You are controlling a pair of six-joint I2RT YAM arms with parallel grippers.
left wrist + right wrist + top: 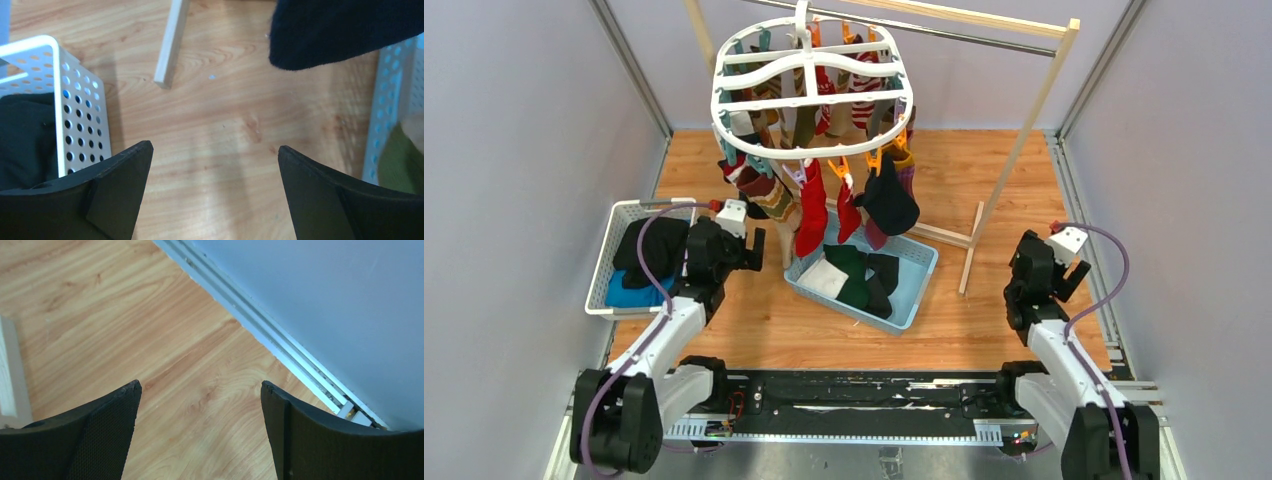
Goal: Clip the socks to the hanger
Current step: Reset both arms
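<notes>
The white oval hanger hangs from the rail with several socks clipped to its pegs: red patterned ones, a black one, striped ones. Loose socks, dark green, black and white, lie in the light blue basket. My left gripper is open and empty between the white basket and the blue basket; in the left wrist view it is over bare wood, with a black sock hanging above. My right gripper is open and empty at the far right, also in the right wrist view.
A white perforated basket at the left holds a black and blue cloth bundle. The wooden-posted rail with its metal bar stands at the back, one foot near my left gripper. A metal track runs along the right wall.
</notes>
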